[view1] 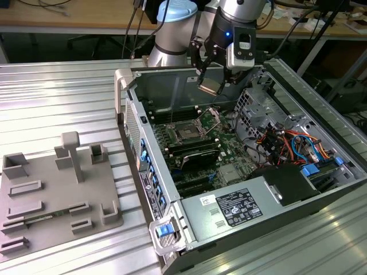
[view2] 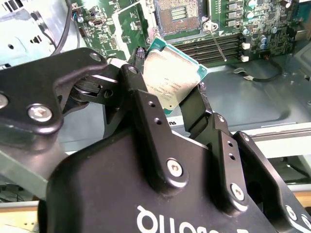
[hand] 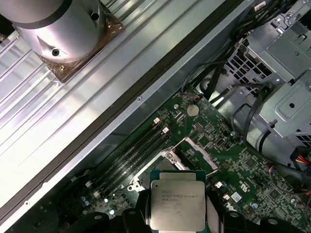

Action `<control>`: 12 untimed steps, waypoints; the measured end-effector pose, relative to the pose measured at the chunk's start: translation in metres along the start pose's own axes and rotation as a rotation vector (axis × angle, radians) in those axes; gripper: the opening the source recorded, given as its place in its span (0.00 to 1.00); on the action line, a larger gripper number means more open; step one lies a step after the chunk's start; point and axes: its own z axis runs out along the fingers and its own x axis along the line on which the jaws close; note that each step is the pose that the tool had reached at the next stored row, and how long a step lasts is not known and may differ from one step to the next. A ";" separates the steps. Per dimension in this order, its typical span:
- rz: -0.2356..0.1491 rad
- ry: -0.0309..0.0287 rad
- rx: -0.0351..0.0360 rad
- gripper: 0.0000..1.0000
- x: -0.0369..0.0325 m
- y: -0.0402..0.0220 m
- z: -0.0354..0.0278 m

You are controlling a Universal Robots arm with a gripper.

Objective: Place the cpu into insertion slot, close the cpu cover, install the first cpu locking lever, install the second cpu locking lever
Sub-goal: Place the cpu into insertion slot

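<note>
Open computer case (view1: 172,86) with motherboard (view1: 229,152) exposed. The gripper (view2: 170,77) pinches the cpu (hand: 176,204) by opposite edges, tilted above the board near the case wall on the arm's side. The insertion slot (view1: 186,133) lies open. Seating probably needs levelling and corner alignment. Cpu: silver face, green rim.

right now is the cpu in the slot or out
Out. The claw grips the cpu by its edges above the board, and the slot shows bare pins.

Room is clear above the insertion slot (view1: 187,133); the raised cpu cover (view1: 210,118) stands just beside.
</note>
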 end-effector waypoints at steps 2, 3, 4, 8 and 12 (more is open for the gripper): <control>0.010 -0.0009 -0.0003 0.55 0.0003 -0.0003 0.0001; 0.015 -0.0013 -0.0004 0.55 0.0004 -0.0004 0.0001; 0.020 -0.0017 -0.0005 0.55 0.0005 -0.0005 0.0001; 0.051 -0.0045 -0.0012 0.55 0.0009 -0.0009 0.0003; 0.071 -0.0063 -0.0015 0.55 0.0012 -0.0012 0.0004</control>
